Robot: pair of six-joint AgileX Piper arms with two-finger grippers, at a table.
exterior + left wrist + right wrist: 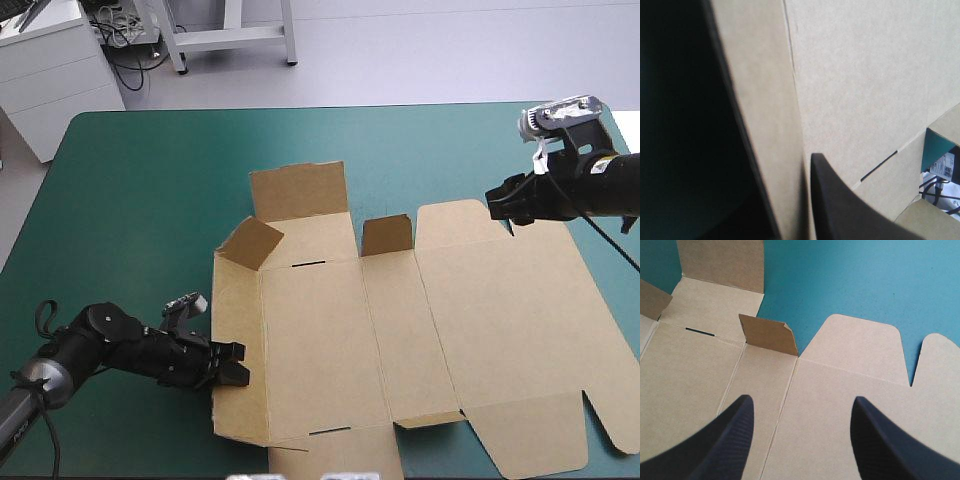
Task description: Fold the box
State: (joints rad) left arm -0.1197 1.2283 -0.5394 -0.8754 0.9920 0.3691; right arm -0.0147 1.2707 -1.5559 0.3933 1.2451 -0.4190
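Observation:
The brown box (340, 340) lies spread as a cut sheet over the table's middle and right. A far flap (298, 190) and two small flaps (250, 243) (387, 235) stand raised. My left gripper (235, 365) sits low at the sheet's left edge, shut on the narrow left wall strip (760, 125). One black finger (840, 205) presses the strip's inner face; the other is hidden behind the board. My right gripper (500, 205) hovers open above the box's far right part (840, 390), its own midpoint (802, 401) over a crease, nothing between its fingers.
The sheet's near flaps reach the table's front edge (330, 470). Teal-green cover (150, 200) stretches between the box and the table's left and far edges. A white cabinet (50, 70) stands beyond the far left corner.

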